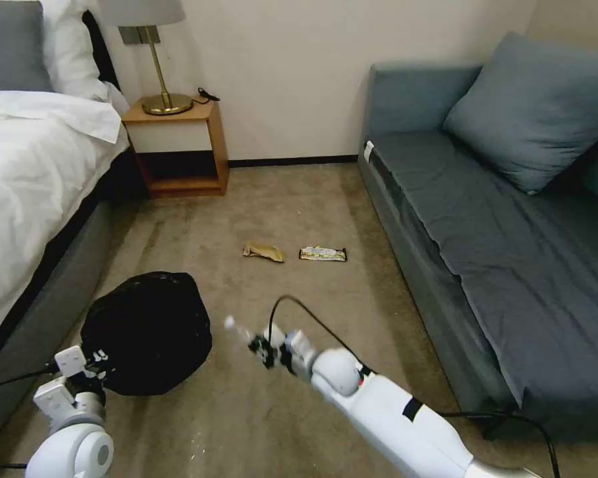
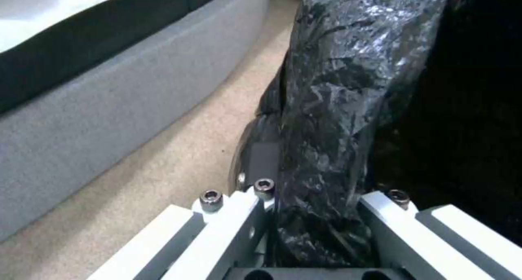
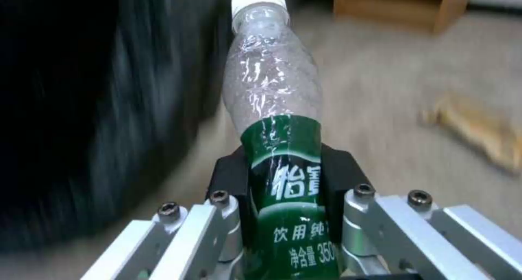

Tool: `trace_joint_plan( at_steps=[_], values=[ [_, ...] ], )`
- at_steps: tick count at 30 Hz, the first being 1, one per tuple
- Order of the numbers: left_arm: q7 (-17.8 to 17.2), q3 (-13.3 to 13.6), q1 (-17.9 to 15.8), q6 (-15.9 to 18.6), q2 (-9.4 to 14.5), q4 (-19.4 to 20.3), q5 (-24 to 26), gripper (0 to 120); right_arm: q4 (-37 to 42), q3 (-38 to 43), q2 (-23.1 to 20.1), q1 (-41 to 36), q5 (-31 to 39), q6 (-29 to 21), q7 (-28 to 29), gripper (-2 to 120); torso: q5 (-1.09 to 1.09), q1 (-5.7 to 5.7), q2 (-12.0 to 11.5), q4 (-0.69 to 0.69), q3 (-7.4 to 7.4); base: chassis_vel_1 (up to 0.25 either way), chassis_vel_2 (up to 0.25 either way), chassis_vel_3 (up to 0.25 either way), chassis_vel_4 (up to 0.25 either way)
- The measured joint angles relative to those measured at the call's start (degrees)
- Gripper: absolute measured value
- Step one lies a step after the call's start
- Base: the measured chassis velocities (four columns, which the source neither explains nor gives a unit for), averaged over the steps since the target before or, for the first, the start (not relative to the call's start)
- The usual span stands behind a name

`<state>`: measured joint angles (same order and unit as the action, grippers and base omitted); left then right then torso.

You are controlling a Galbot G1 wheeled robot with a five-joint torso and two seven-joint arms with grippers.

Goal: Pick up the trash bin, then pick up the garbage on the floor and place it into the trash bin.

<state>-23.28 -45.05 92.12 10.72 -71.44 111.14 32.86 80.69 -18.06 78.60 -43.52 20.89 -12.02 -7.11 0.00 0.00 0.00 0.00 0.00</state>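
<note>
Bottle delivery under way: the right gripper [image 1: 266, 350], low and centre in the head view, has its fingers clamped on the clear plastic bottle with the green label [image 3: 275, 121].

The left gripper [image 1: 90, 367], lower left, pinches the rim of the small round black-bagged trash bin [image 1: 146, 332]. Next, the cap likely must clear that rim before release. A crumpled tan wrapper [image 1: 264, 251] and a dark-and-gold snack bar wrapper [image 1: 323, 253] lie mid-frame on the beige carpet [image 1: 299, 199].
</note>
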Motion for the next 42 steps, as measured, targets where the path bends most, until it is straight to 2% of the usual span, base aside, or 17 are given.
trace_joint_plan(
  at_steps=[3,6,7,13,17,25,34,37,39,41,42],
  values=[
    [0.17,-0.05,0.25,-0.04,-0.57,0.28,-0.15,3,3.34,-0.44,1.46,1.35,5.45,2.35,2.77,23,-0.01,0.0,0.0,0.0,0.0,0.0,0.0,0.0,0.0],
    [0.23,-0.11,0.33,-0.13,-0.83,0.32,-0.23,3,5.5,-1.68,2.32,2.14,9.24,2.31,4.29,23,0.0,0.0,0.0,-0.01,0.0,0.0,0.0,0.0,0.0],
    [0.28,-0.1,0.34,-0.21,-1.08,0.32,-0.49,3,7.83,-3.16,3.27,3.16,13.29,1.89,5.69,23,-0.01,0.0,0.0,0.0,0.0,0.0,0.0,0.0,0.0],
    [0.3,0.1,-0.02,-0.28,-1.59,0.43,-1.0,3,10.79,-9.17,6.64,4.77,21.4,0.51,4.95,23,-0.01,0.0,0.0,0.01,0.0,0.0,0.0,0.0,0.0],
    [0.31,-0.03,0.07,-0.04,-1.45,1.56,-0.66,3,5.94,-11.38,9.84,2.29,18.98,1.13,3.97,23,-0.01,0.0,0.0,0.01,0.0,0.0,0.0,0.0,0.0],
    [0.13,-0.31,0.35,0.63,-1.5,3.38,0.37,3,-3.79,-11.76,11.77,-0.86,11.92,4.98,3.45,23,-0.01,0.0,0.0,0.0,0.0,0.0,0.0,0.0,0.0],
    [0.12,0.32,0.61,0.66,-2.62,3.58,-0.18,3,-6.12,-11.62,12.3,-2.16,8.8,5.44,4.65,23,0.0,0.0,0.0,0.0,0.0,0.0,0.0,0.0,0.0],
    [0.12,0.26,0.84,0.64,-2.63,3.59,-0.27,3,-6.11,-11.75,12.44,-2.56,8.56,5.48,4.92,30,0.0,0.0,0.0,0.0,0.0,0.0,0.0,0.0,0.0],
    [0.16,0.06,1.04,0.52,-2.61,3.59,-0.27,3,-5.98,-11.77,12.51,-2.86,8.38,5.53,5.04,40,-0.01,0.0,0.0,0.0,0.0,0.0,0.0,0.0,0.0],
    [0.17,-0.06,1.16,0.44,-2.58,3.59,-0.28,3,-5.9,-11.77,12.51,-2.95,8.34,5.57,5.06,44,0.0,0.0,0.0,0.0,0.0,0.0,0.0,0.0,0.0],
    [0.18,-0.14,1.25,0.37,-2.57,3.61,-0.28,3,-5.77,-11.76,12.5,-3.01,8.34,5.6,5.09,49,0.0,0.0,0.0,0.0,0.0,0.0,0.0,0.0,0.0]
  ],
)
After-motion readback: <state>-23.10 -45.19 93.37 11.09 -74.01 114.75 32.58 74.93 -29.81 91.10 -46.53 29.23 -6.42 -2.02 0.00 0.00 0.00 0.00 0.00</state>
